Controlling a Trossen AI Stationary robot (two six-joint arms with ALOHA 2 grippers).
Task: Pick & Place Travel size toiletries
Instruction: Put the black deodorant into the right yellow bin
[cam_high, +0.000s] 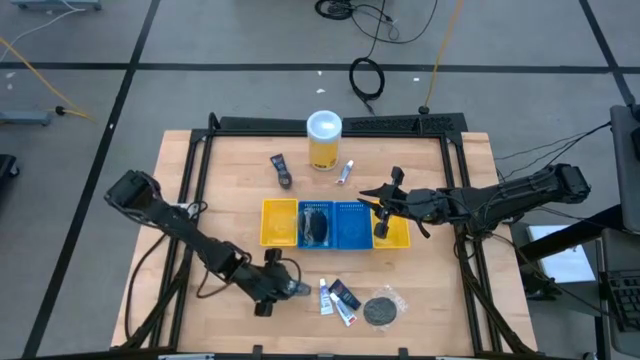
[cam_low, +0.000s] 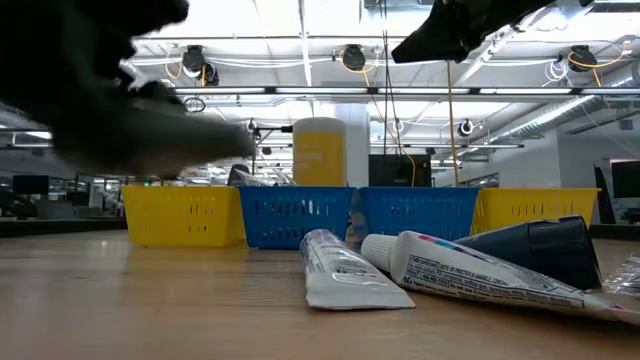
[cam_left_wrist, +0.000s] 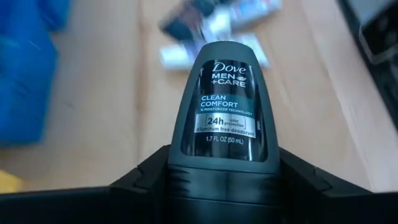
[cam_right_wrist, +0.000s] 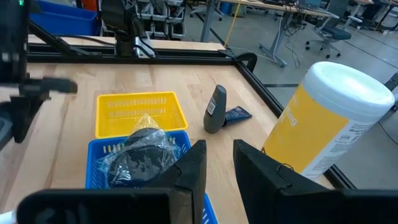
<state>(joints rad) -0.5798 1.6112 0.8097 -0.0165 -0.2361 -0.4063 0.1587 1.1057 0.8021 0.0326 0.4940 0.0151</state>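
My left gripper (cam_high: 288, 286) is near the table's front, left of the loose toiletries, and is shut on a dark Dove roll-on deodorant (cam_left_wrist: 227, 99). Two white tubes (cam_high: 325, 297), a dark tube (cam_high: 345, 294) and a black disc in clear wrap (cam_high: 380, 310) lie flat on the wood to its right. Another wrapped disc (cam_right_wrist: 140, 152) lies in the left blue tray (cam_high: 315, 224). A dark tube (cam_high: 281, 170) and a small white tube (cam_high: 345, 172) lie at the far side. My right gripper (cam_high: 382, 208) is open and empty above the right-hand trays. My left gripper pinches the deodorant between its two fingers (cam_left_wrist: 143, 180), one on each side of its wider end (cam_left_wrist: 227, 177) nearest the wrist. The rounded end points away along the fingers, label up. It looks clear of the table; the low view shows only a blur there.
Four trays stand in a row mid-table: yellow (cam_high: 278, 222), blue, blue (cam_high: 352, 224), yellow (cam_high: 398, 234). A tall yellow canister with a white lid (cam_high: 324, 140) stands behind them. A black frame (cam_high: 330, 124) borders the table. Bare wood lies at front left.
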